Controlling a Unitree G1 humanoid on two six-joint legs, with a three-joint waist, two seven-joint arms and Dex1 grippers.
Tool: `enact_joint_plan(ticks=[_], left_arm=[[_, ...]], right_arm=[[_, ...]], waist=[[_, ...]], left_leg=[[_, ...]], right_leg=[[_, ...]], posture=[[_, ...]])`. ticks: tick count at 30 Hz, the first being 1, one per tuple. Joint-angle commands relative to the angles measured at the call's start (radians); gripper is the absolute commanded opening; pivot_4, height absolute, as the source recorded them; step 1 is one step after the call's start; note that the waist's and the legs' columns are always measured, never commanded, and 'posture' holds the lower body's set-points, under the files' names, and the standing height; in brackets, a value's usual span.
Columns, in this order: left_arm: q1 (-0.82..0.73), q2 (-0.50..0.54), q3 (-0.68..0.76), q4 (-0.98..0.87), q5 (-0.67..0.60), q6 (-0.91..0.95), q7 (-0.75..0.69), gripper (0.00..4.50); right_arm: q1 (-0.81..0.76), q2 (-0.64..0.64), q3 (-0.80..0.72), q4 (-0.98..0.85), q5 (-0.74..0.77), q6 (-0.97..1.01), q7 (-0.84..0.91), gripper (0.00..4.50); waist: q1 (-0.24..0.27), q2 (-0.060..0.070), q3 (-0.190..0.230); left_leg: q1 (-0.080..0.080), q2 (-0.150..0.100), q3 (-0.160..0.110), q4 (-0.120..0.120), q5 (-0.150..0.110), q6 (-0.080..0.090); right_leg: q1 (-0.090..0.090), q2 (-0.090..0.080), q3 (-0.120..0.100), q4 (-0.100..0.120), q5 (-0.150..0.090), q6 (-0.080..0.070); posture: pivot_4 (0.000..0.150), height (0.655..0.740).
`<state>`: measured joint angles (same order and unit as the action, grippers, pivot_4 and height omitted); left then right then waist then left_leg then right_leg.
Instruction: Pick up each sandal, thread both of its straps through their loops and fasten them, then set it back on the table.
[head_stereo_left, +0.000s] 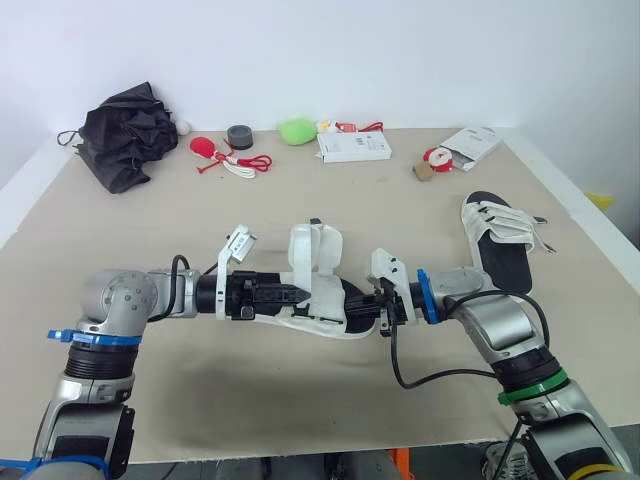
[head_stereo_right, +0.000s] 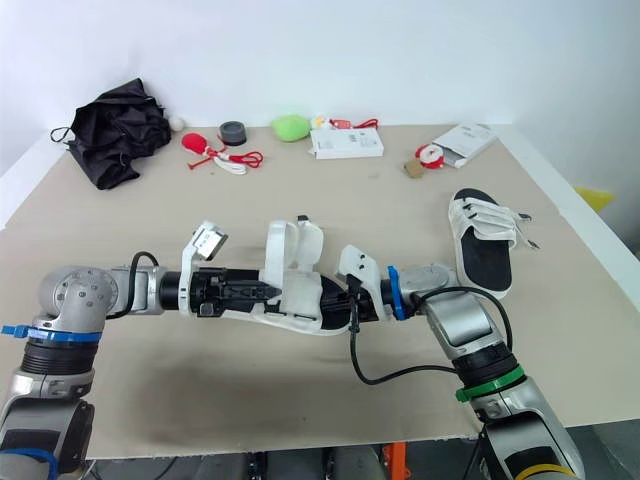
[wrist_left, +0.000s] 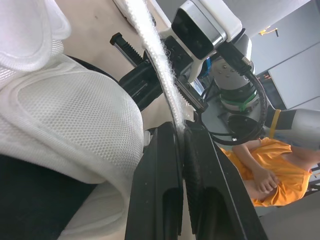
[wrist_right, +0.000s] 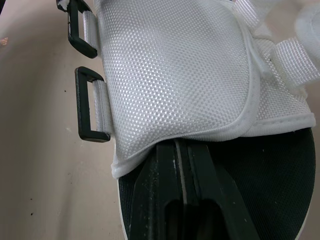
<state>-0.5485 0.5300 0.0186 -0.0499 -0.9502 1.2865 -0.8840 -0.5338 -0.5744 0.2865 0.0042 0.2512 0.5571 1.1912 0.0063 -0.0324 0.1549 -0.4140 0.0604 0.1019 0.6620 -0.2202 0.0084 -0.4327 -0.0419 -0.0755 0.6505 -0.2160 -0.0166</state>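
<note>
Both pincers grip one white sandal (head_stereo_left: 322, 262) at the table's (head_stereo_left: 300, 200) near middle: left pincer (head_stereo_left: 303, 292) clenched on a strap (wrist_left: 160, 60), right pincer (head_stereo_left: 373, 300) clamped on the flap (wrist_right: 175, 75). Second sandal (head_stereo_left: 500, 240) lies right.

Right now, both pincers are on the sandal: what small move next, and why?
Probably guide the left pincer, shut on a white strap, toward a black loop. Both loops look unthreaded, and the right pincer clamps the sandal steady.

Beige worktop (head_stereo_left: 150, 220): black fabric bundle (head_stereo_left: 125, 130) far left; tape roll (head_stereo_left: 239, 136), green lump (head_stereo_left: 296, 130), white box (head_stereo_left: 353, 147) along back; sandal (head_stereo_left: 500, 240) lying right.
</note>
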Motion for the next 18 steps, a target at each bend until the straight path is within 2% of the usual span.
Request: enact_joint_plan(ticks=[1,4,8,18], left_arm=[[0.022,0.024,-0.059,-0.045,0.086,-0.116,-0.032,0.2],[0.025,0.01,-0.072,-0.04,0.125,-0.183,-0.03,0.2],[-0.007,-0.039,-0.012,-0.013,0.058,-0.131,-0.003,0.2],[0.026,0.023,-0.034,-0.07,0.02,-0.068,-0.06,0.2]], right_arm=[[0.037,-0.009,0.048,0.021,-0.032,0.011,-0.007,0.0],[0.041,-0.011,0.049,0.013,-0.032,0.01,-0.006,0.0],[0.039,-0.012,0.047,0.014,-0.029,0.013,-0.006,0.0],[0.042,-0.013,0.038,0.01,-0.02,0.022,-0.007,0.0]], waist=[[0.001,0.0,0.0],[0.001,0.0,0.0],[0.001,0.0,0.0],[0.0,0.0,0.0]], left_leg=[[0.0,0.0,0.0,0.0,0.0,0.0],[0.0,0.0,0.0,0.0,0.0,0.0],[0.0,0.0,0.0,0.0,0.0,0.0],[0.0,0.0,0.0,-0.001,0.0,0.0]], right_leg=[[0.0,0.0,0.0,0.0,0.0,0.0],[0.0,0.0,0.0,0.0,0.0,0.0],[0.0,0.0,0.0,0.0,0.0,0.0],[0.0,0.0,0.0,0.0,0.0,-0.001]], posture=[[0.15,0.74],[0.15,0.74],[0.15,0.74],[0.15,0.74]])
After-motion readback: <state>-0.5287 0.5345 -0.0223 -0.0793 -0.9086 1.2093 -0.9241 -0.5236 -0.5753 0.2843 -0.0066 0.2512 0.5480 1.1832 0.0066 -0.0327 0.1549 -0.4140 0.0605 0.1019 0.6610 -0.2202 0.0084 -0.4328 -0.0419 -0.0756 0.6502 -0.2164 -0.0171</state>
